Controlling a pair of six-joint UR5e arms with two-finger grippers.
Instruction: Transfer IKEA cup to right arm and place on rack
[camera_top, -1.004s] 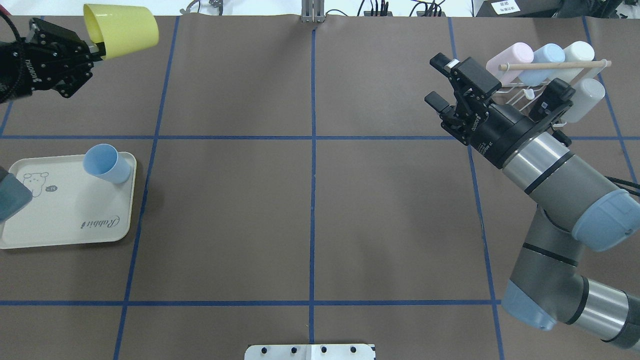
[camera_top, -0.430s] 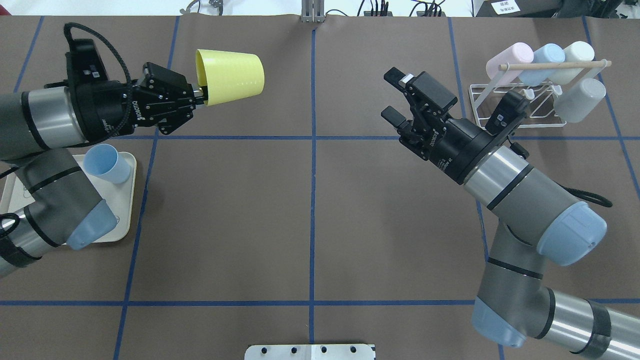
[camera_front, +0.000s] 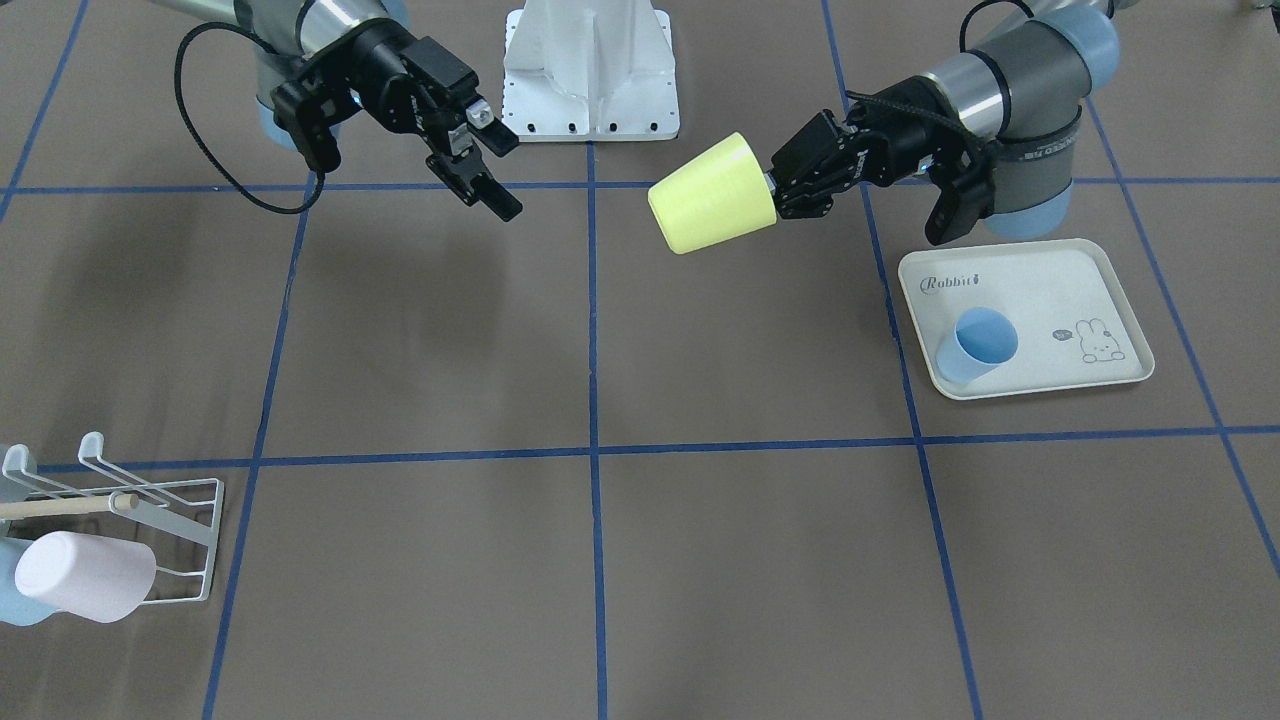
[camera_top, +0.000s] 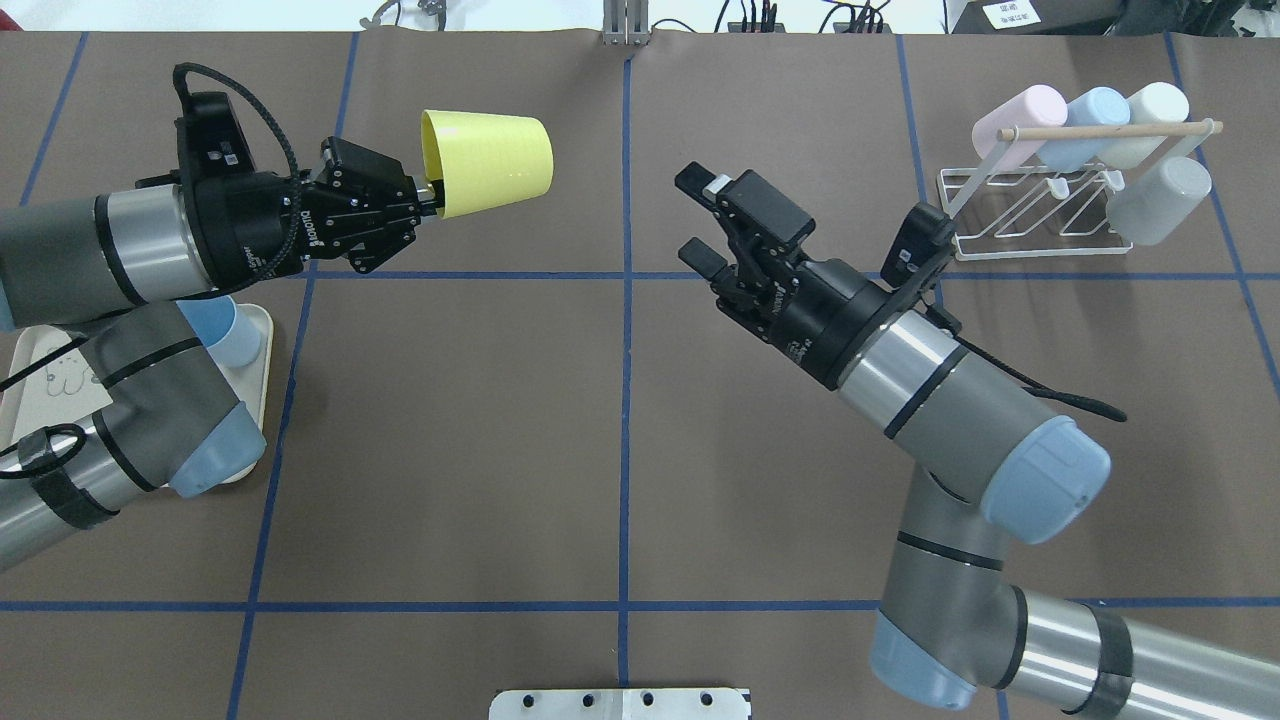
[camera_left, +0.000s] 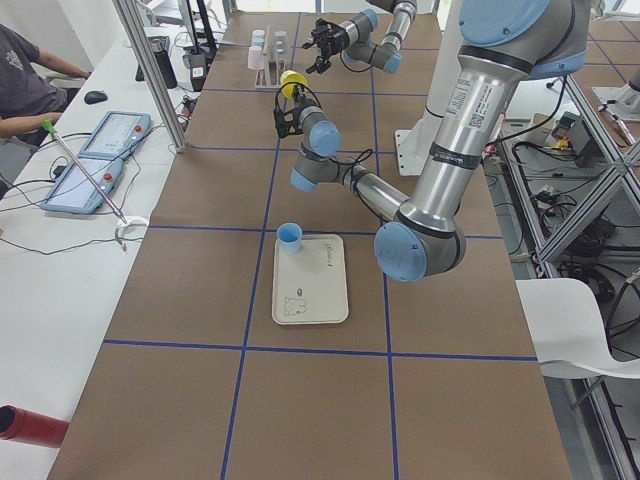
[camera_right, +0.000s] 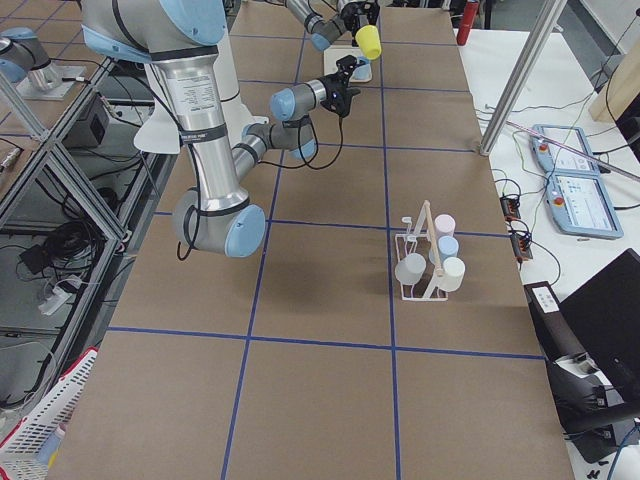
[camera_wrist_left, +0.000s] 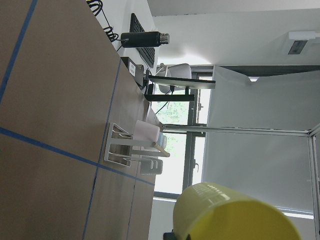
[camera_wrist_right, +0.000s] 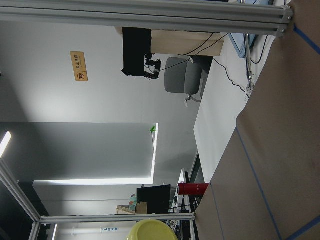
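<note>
My left gripper (camera_top: 425, 197) is shut on the rim of a yellow cup (camera_top: 492, 163) and holds it on its side in the air, base toward the table's middle; it also shows in the front view (camera_front: 712, 194) and fills the bottom of the left wrist view (camera_wrist_left: 235, 212). My right gripper (camera_top: 697, 216) is open and empty, fingers pointed at the cup from the right with a gap between them; in the front view (camera_front: 495, 175) it is left of the cup. The white wire rack (camera_top: 1030, 205) with its wooden dowel stands at the far right and carries several cups.
A cream rabbit tray (camera_front: 1040, 310) holds a blue cup (camera_front: 978, 343) on my left side, partly under the left arm in the overhead view. Pink (camera_top: 1025, 110), blue, white and grey cups hang on the rack. The white base plate (camera_front: 590, 70) is at the robot's edge.
The left arm has swung the yellow cup from the far left corner toward the centre. The right gripper has moved left, away from the rack and toward the cup, staying open.
</note>
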